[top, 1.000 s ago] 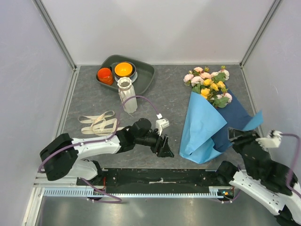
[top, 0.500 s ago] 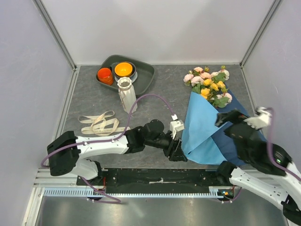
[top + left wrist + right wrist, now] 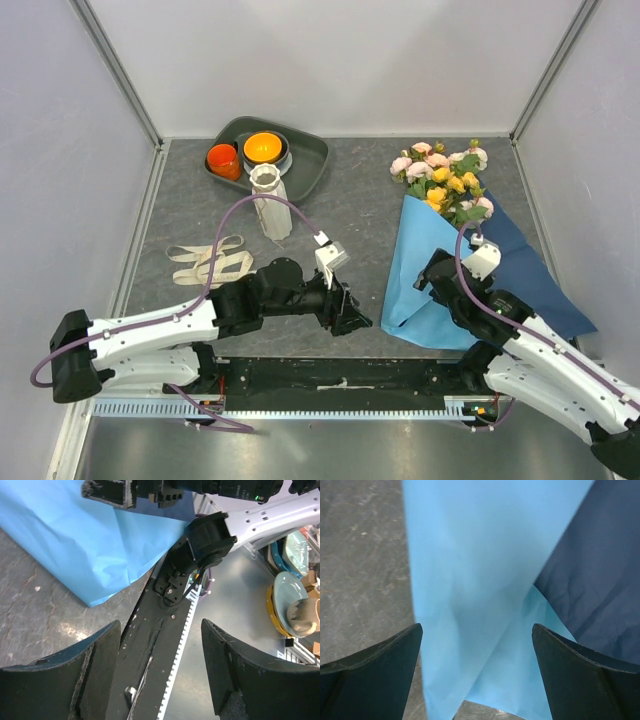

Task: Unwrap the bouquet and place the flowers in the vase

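1. From above: my left hand is spread and empty, high over the counter. The bouquet lies just right of it, and the vase stands beyond it.
2. Left wrist: nothing sits between my fingers, and the blue paper lies ahead to the left.
3. Right wrist: my right hand gapes wide over the blue paper, gripping nothing.

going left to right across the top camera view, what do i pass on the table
ribbon → vase → left gripper → bouquet. The tray with the bowls and the right gripper overlap these, so they are left out.
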Controlling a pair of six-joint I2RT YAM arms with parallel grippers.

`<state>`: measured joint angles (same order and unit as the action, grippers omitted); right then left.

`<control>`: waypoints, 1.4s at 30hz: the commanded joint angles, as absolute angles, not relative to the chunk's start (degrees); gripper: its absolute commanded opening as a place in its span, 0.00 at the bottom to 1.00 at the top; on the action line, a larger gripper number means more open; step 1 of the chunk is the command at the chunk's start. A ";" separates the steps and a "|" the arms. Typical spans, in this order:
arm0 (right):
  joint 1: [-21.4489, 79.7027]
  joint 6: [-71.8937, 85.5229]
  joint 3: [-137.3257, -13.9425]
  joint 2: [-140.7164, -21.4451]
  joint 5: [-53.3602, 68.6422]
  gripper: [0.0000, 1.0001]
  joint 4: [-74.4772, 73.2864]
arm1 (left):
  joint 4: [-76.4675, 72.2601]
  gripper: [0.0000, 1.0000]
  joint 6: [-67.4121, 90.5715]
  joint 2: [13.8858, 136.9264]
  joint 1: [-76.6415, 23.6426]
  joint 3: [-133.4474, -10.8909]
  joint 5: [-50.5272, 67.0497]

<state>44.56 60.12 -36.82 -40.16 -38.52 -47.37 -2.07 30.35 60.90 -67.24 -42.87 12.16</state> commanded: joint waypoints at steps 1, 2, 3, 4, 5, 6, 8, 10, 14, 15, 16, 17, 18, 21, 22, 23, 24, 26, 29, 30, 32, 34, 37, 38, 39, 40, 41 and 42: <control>38.78 62.84 -32.36 -37.27 -31.82 0.98 -44.82 | 1.49 0.73 29.18 58.01 -67.33 -41.66 7.21; 37.80 62.84 -31.82 -36.66 -31.29 0.98 -44.74 | 1.58 0.73 29.18 57.92 -67.32 -41.66 7.21; 37.01 62.75 -31.38 -35.43 -30.85 0.98 -44.48 | 1.84 0.73 29.01 57.92 -67.32 -41.83 7.21; 35.70 62.58 -30.16 -34.81 -30.41 0.98 -42.91 | 1.85 0.73 28.92 58.18 -67.32 -41.92 7.47; 35.34 62.40 -29.36 -34.11 -30.06 0.98 -41.93 | 2.28 0.73 28.65 58.44 -67.32 -42.10 7.64; 34.90 62.05 -28.57 -33.32 -29.01 0.98 -40.53 | 2.37 0.73 28.57 58.80 -67.32 -42.45 7.82; 33.75 59.69 -25.24 -32.87 -26.56 0.98 -33.69 | 2.55 0.73 28.74 58.97 -67.32 -42.54 8.35; 32.70 57.67 -22.60 -32.61 -20.50 0.98 -24.93 | 2.55 0.73 28.74 58.80 -67.33 -42.36 8.70; 32.70 50.47 -21.44 -31.47 -12.05 0.98 -11.80 | 3.60 0.73 29.00 57.40 -67.32 -41.58 8.26; 32.70 46.45 -21.97 -31.73 -11.43 0.98 -10.39 | 3.78 0.73 28.92 56.70 -67.32 -41.40 7.83; 32.70 44.23 -23.80 -32.16 -9.42 0.98 -7.93 | 4.30 0.73 29.00 56.34 -67.32 -41.22 6.95; 32.70 42.21 -24.86 -32.95 -8.19 0.98 -6.69 | 4.31 0.73 28.92 56.16 -67.32 -41.05 6.60; 32.78 38.62 -26.09 -35.48 -6.17 0.98 -4.50 | 4.48 0.73 28.92 55.81 -67.32 -41.04 6.33; 32.70 35.69 -31.01 -45.21 4.54 0.98 1.37 | 4.92 0.73 28.21 56.16 -67.32 -41.66 5.19; 32.70 35.77 -33.20 -48.57 7.44 0.98 2.71 | 5.10 0.73 27.78 56.51 -67.32 -42.01 4.66; 32.70 36.21 -34.27 -55.22 13.56 0.98 4.12 | 5.71 0.73 27.51 56.69 -67.32 -42.71 4.48; 32.70 36.65 -35.15 -58.24 15.97 0.98 7.26 | 6.15 0.73 27.25 56.78 -67.32 -43.06 3.79; 32.78 39.19 -35.51 -64.74 23.86 0.98 12.80 | 7.72 0.73 26.54 56.69 -67.32 -44.11 3.25; 32.78 42.10 -35.24 -67.32 28.90 0.98 21.17 | 9.66 0.74 26.02 55.55 -67.24 -44.74 2.64; 32.78 42.10 -35.94 -67.06 29.44 0.98 21.62 | 10.28 0.75 25.93 55.20 -67.24 -44.74 2.46; 32.78 39.91 -37.00 -64.88 28.75 0.98 19.35 | 10.81 0.77 26.01 54.58 -67.24 -44.47 2.29; 32.78 36.93 -39.54 -62.59 25.86 0.98 10.76 | 11.16 0.79 26.02 54.32 -67.24 -44.12 1.93; 32.78 30.86 -43.41 -57.49 18.21 0.98 -3.91 | 10.64 0.80 25.93 55.02 -67.24 -44.30 2.37; 32.78 29.20 -44.29 -54.87 15.76 0.98 -7.26 | 10.29 0.81 25.75 55.45 -67.24 -44.56 2.55; 32.78 29.01 -45.51 -53.36 9.12 0.98 -13.65 | 10.02 0.82 25.58 56.59 -67.24 -44.73 2.98; 32.70 28.83 -45.96 -51.96 5.92 0.98 -16.49 | 9.15 0.83 25.32 57.21 -67.24 -45.35 3.42; 32.61 28.92 -46.31 -49.33 1.89 0.98 -19.22 | 8.88 0.86 25.14 58.17 -67.24 -45.79 3.86; 32.69 29.87 -46.49 -48.09 -2.16 0.98 -24.29 | 8.53 0.86 24.70 60.36 -67.24 -46.31 5.17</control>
<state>32.77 32.80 -43.09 -54.26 14.94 -5.82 10.87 27.68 56.40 -67.22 -42.57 3.36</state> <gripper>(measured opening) 0.982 0.837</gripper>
